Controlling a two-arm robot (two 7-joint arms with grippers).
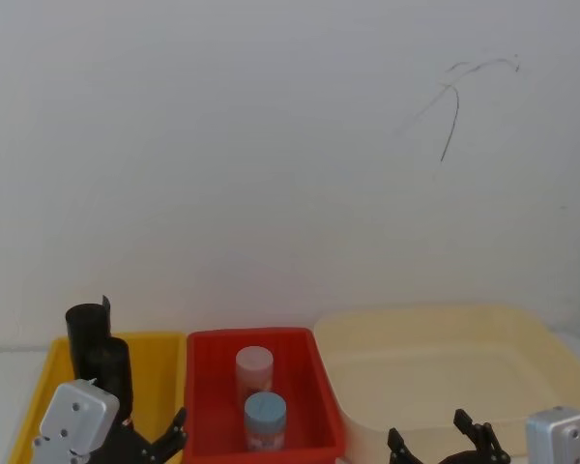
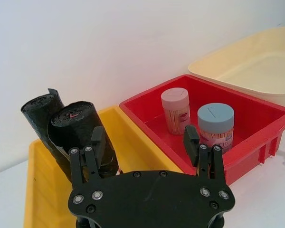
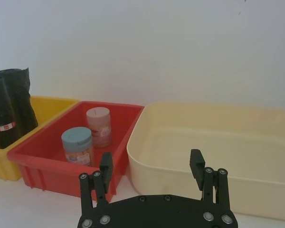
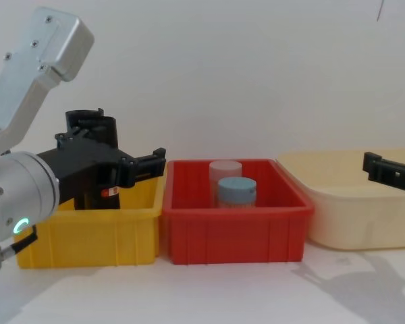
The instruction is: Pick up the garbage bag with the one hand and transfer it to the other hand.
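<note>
Standing upright at the far end of the yellow bin (image 4: 88, 233), the bag (image 2: 78, 126) is pressed against a second black roll (image 2: 40, 109) that has a loose flap at its top. A small red-and-white label sits low on the bag's side. The left gripper (image 2: 143, 137) hangs over the yellow bin with its jaws spread wide, holding nothing. One finger (image 2: 96, 142) is just in front of the bag, and I cannot tell whether it touches. A green light glows on the left arm in the chest view. Beside the yellow bin is a red bin (image 2: 256, 102) holding two jars close together, one with a pink lid (image 2: 175, 109) and one with a blue lid (image 2: 215, 124). The right gripper (image 3: 151, 162) is well apart from the bag, near the front of the cream tub (image 3: 256, 118), its jaws also wide apart and empty.
</note>
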